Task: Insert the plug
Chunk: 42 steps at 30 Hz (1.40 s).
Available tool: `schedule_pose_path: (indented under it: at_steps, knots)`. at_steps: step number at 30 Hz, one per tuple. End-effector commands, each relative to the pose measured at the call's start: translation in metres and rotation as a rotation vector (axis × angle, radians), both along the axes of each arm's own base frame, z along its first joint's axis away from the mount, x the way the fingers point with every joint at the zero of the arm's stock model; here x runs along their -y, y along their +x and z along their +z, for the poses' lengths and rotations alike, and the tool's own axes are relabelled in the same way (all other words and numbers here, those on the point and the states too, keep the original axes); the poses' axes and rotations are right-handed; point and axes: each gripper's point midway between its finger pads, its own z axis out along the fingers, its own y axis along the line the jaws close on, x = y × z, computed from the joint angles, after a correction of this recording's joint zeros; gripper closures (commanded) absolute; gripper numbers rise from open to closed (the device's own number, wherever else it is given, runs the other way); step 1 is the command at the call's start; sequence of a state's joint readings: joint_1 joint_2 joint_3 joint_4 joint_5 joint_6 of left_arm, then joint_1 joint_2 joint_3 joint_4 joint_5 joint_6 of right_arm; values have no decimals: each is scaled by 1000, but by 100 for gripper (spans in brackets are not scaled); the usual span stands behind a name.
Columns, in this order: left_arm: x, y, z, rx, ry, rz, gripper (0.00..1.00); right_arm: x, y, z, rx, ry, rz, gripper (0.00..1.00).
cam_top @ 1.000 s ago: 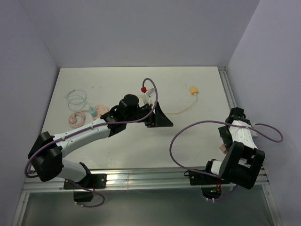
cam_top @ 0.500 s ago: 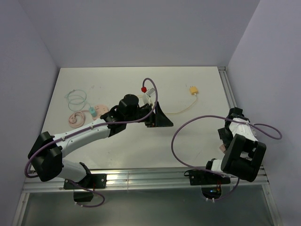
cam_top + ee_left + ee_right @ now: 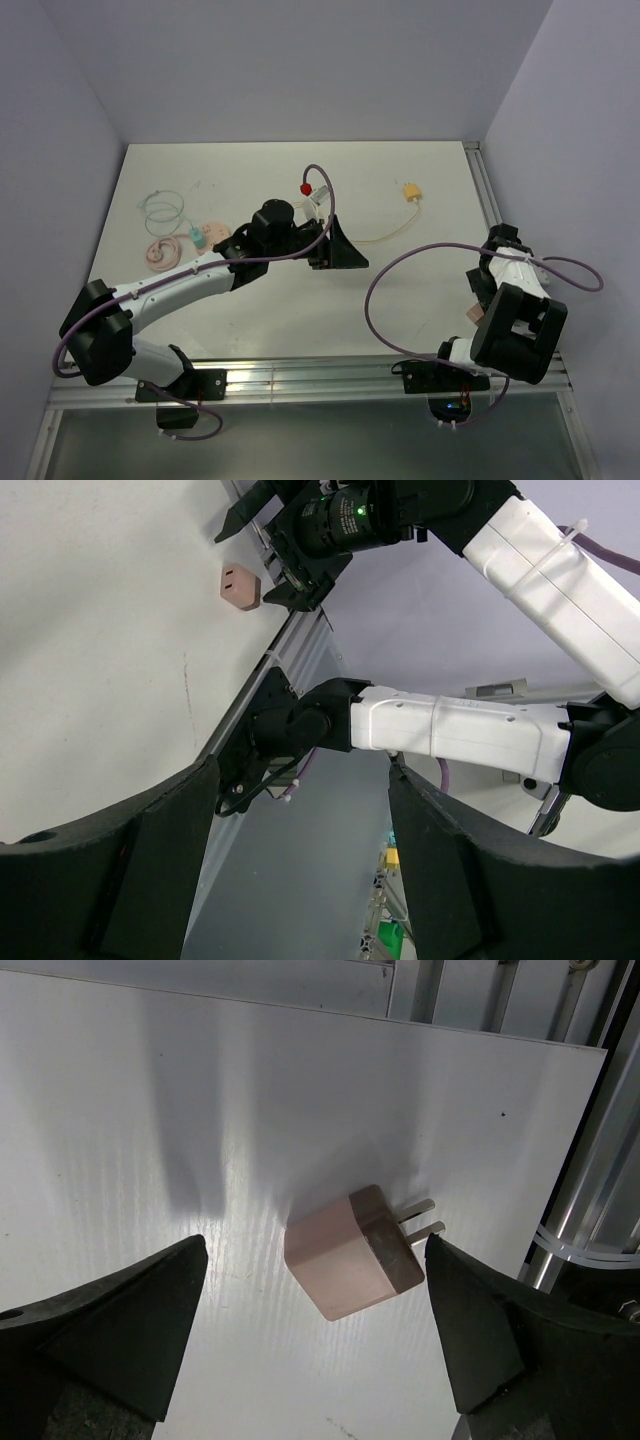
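Directly above the pink plug [image 3: 345, 1260], the right hand [image 3: 313, 1252] hangs with its two dark fingers [image 3: 110, 1330] spread wide, one on each side of the block and neither touching it; it grips nothing. The plug lies on the white desk [image 3: 150, 1110], its two metal prongs [image 3: 420, 1218] pointing away from the block toward the metal rail [image 3: 578, 1180] that runs just beside it at the desk's edge. From overhead only a sliver of the plug shows, tucked under the right arm's wrist. Well apart from the plug, toward the middle of the desk, the left hand [image 3: 300, 770] is likewise wide open and empty, turned so that its camera looks back across the desk at the plug and the right arm [image 3: 560, 570] over it. Toward the back of the desk from the plug lies a yellow connector [image 3: 410, 191] on a pale cord; a small red piece [image 3: 304, 188] sits just beyond the left hand, and farthest from the plug, across the desk, rest a thin looped cable [image 3: 160, 208] and a pink coil [image 3: 158, 254].
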<state>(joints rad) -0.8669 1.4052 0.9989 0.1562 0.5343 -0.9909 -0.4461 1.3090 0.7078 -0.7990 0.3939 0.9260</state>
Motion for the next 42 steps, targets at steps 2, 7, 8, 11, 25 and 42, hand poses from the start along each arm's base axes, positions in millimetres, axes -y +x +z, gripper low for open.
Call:
schedule_pose_path:
  at_steps: [2, 7, 8, 11, 25, 42]
  knots:
    - [2, 2, 18, 37, -47, -8, 26, 4, 9, 1, 17, -15, 9, 4]
    - [1, 1, 19, 39, -53, -6, 26, 1, 10, -4, 5, -2, 9, 7]
    - [1, 0, 18, 37, -54, -9, 26, 1, 10, -4, 0, 3, 9, 8]
    - [0, -1, 18, 30, -61, -10, 26, -3, 10, -8, -8, 9, 16, 13]
    - [-3, 0, 17, 39, -59, 5, 26, -6, 20, -11, 9, -8, 51, 46]
    - [-25, 23, -4, 92, 10, 140, 27, -34, 88, 19, 307, 45, 307, 100]
